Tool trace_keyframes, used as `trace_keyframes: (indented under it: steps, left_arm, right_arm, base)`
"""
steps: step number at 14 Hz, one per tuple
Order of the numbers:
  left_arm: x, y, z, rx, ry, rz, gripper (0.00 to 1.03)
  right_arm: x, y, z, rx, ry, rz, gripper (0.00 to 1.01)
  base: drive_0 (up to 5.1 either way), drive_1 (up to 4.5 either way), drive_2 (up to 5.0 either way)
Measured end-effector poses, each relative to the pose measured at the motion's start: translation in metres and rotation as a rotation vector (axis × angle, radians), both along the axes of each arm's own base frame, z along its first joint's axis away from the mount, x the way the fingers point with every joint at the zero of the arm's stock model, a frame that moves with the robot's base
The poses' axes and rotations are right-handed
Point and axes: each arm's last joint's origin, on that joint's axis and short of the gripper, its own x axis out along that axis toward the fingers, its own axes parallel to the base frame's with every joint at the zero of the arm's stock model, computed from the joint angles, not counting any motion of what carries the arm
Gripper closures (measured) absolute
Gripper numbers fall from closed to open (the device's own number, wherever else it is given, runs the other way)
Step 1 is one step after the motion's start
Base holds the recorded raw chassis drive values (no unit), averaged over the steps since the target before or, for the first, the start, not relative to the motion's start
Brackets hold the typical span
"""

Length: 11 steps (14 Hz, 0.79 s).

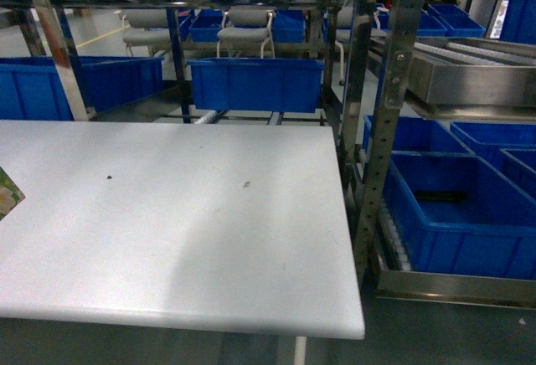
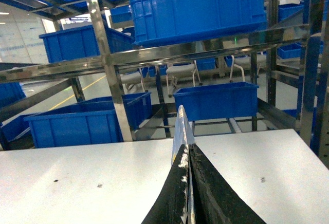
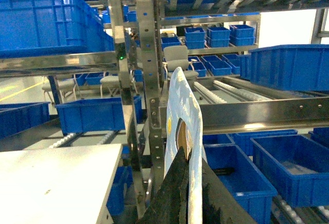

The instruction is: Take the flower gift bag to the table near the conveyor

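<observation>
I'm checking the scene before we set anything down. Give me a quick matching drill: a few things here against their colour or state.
Things:
1. table
2. bin
3. chair
4. right pincer

States:
a. blue
b. shut on a flowered sheet
c. white with tiny dark specks
d. grey seat, behind the rack

Pairs: 1-c, 2-a, 3-d, 4-b

A large white surface (image 1: pixel 167 214) with rounded corners fills the near left. Two tiny dark specks (image 1: pixel 110 178) lie on it, one left, one near centre.
</observation>
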Motion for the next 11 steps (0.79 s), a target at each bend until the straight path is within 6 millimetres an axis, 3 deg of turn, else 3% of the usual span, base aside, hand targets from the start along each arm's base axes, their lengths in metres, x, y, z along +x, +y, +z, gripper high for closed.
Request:
trace_keyframes:
  steps: [11]
  left_arm:
    - [0.0000, 0.0000, 0.0000, 0.000, 0.000, 0.000, 1.01]
  right_arm:
    - [-0.0001, 0.0000, 0.0003, 0.000, -0.003, 0.000, 0.99]
  base:
    - [-4.9, 2.52, 2.5]
